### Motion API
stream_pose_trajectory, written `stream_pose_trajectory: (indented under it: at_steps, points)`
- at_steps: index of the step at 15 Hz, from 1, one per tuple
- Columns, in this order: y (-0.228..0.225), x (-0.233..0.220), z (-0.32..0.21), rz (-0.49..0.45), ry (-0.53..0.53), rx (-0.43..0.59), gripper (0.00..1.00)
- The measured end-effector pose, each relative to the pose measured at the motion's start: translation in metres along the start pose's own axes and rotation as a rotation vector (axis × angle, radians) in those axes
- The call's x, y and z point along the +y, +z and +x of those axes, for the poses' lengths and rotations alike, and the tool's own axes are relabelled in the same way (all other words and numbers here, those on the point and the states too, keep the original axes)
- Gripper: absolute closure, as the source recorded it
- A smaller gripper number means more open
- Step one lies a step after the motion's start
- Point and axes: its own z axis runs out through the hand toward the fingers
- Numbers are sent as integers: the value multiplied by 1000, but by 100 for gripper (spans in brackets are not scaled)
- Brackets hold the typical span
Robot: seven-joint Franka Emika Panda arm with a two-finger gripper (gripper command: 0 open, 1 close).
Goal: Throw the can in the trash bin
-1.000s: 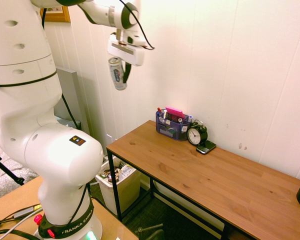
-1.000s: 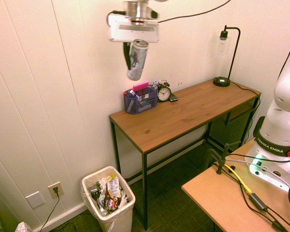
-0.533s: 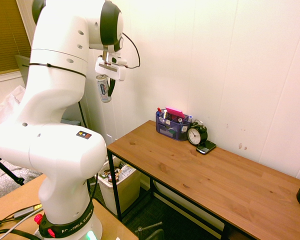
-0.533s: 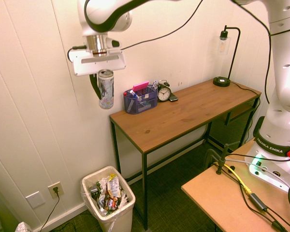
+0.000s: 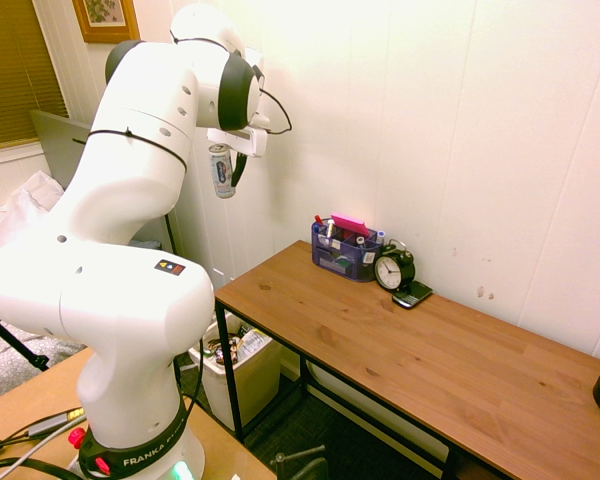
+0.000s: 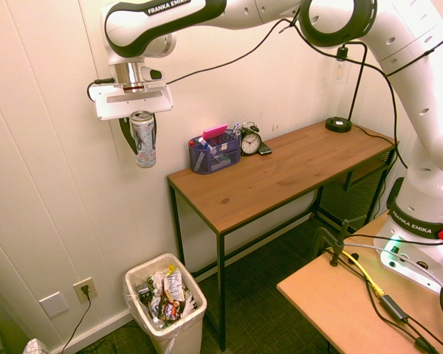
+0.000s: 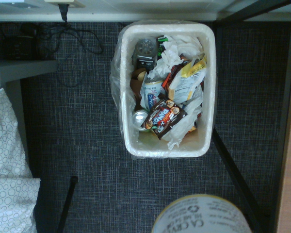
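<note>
The can (image 6: 142, 139), slim and silver-white with blue and red markings, hangs upright high above the floor, left of the desk's end. My gripper (image 6: 140, 147) is shut on the can from above; one dark finger (image 6: 126, 137) shows beside it. From the other side, the can (image 5: 221, 171) sits under the gripper (image 5: 228, 178) close to the wall. The trash bin (image 6: 179, 335), cream-white and full of wrappers, stands on the floor almost straight below. In the wrist view the can's base (image 7: 200, 214) shows at the lower edge, with the trash bin (image 7: 127, 145) beneath and a little off to one side.
A wooden desk (image 6: 280, 177) with black legs stands beside the bin. On it are a blue organizer (image 6: 214, 153), a black alarm clock (image 6: 250, 141) and a lamp (image 6: 340, 122). A wall outlet (image 6: 83, 289) with a cord is near the bin. White dotted fabric (image 7: 9, 165) lies on the carpet.
The arm has swung the can away from the desk toward the wall side, and lowered it a little. It now hangs over the trash bin.
</note>
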Motion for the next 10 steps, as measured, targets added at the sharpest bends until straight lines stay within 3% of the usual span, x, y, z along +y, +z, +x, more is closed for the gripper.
stream_pose_trajectory:
  at_steps: [6,10]
  points:
    - [1,-1,26,12,7,-19,0]
    - [-39,46,126,102,82,-31,0]
